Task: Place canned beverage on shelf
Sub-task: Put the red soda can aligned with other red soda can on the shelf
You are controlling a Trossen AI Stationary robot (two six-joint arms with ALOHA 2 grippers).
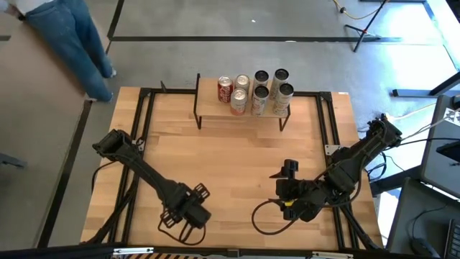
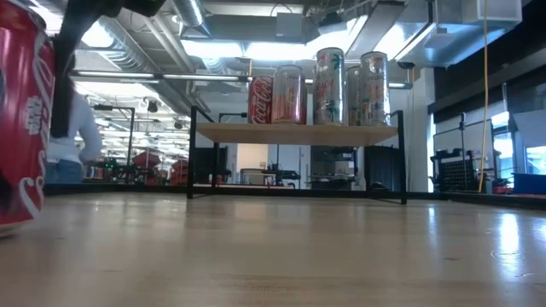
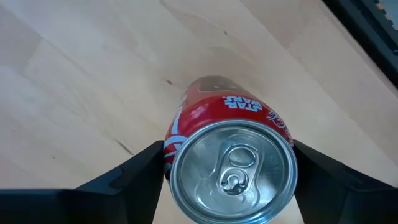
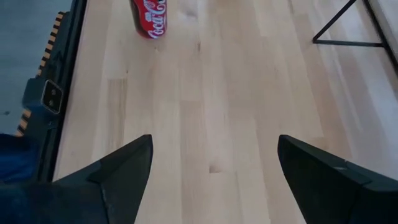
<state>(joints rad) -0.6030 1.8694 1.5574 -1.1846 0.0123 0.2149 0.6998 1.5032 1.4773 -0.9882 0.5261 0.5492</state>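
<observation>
A red cola can [image 3: 231, 165] stands upright on the tabletop near its front edge. It also shows at the left edge of the low view [image 2: 21, 119] and far off in the right wrist view [image 4: 149, 15]. My left gripper [image 3: 229, 149] points straight down over the can, open, one finger on each side of its upper part. In the high view this gripper [image 1: 188, 210] hides the can. The shelf [image 1: 241, 109] stands at the table's far edge and bears several cans [image 1: 259, 90]. My right gripper [image 1: 282, 188] waits open above the table's right half. My left gripper comes at the can from above, pointing down. Its fingers [image 3: 146, 168] stand close beside the can's side wall just below the top rim [image 3: 171, 149]. Whether they touch it, I cannot tell. The can rests upright on the table.
Bare tabletop [image 1: 237, 158] lies between the can and the shelf. The shelf's black legs [image 2: 192, 153] leave a gap beneath its board. The left part of the board [image 1: 208, 93] is bare. A person in jeans [image 1: 72, 36] stands beyond the table's far left corner.
</observation>
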